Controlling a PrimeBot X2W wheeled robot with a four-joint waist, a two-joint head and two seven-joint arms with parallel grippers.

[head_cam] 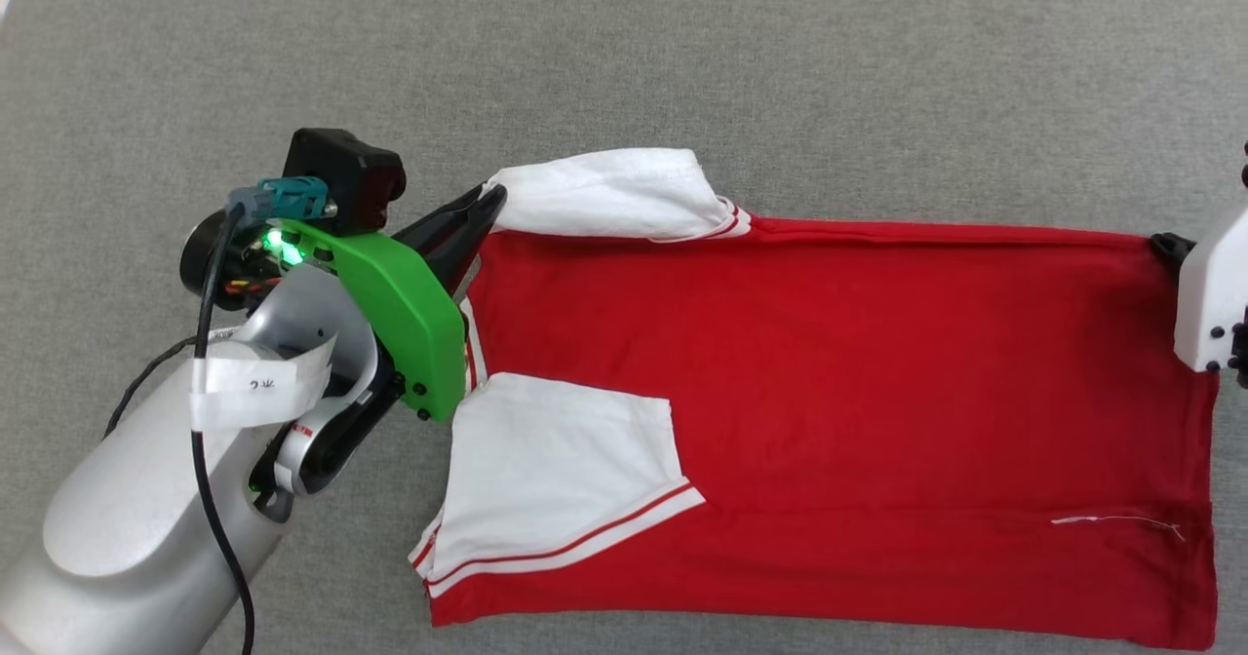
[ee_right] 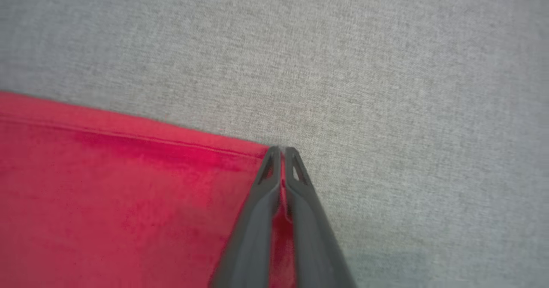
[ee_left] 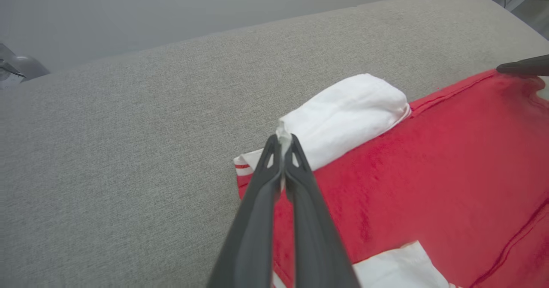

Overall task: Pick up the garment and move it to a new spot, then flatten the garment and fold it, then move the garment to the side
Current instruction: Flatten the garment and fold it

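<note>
Grey woven fabric covers the surface (head_cam: 682,51) beneath us. The garment (head_cam: 838,392) lies flat on it, stretching from 9 o'clock to 3 o'clock in our head view, its red body facing up. One white sleeve (head_cam: 614,195) lies at the garment's 11 o'clock corner. The other white sleeve (head_cam: 561,470), edged with red stripes, is folded over the red cloth at 8 o'clock.

Our left claw (ee_left: 283,140) is closed on a pinch of white cloth at the end of the 11 o'clock sleeve. Our right claw (ee_right: 282,151) is closed on the red corner at the garment's 2 o'clock, with red cloth showing between its fingers. A loose white thread (head_cam: 1121,520) lies on the red cloth toward 4 o'clock.
</note>
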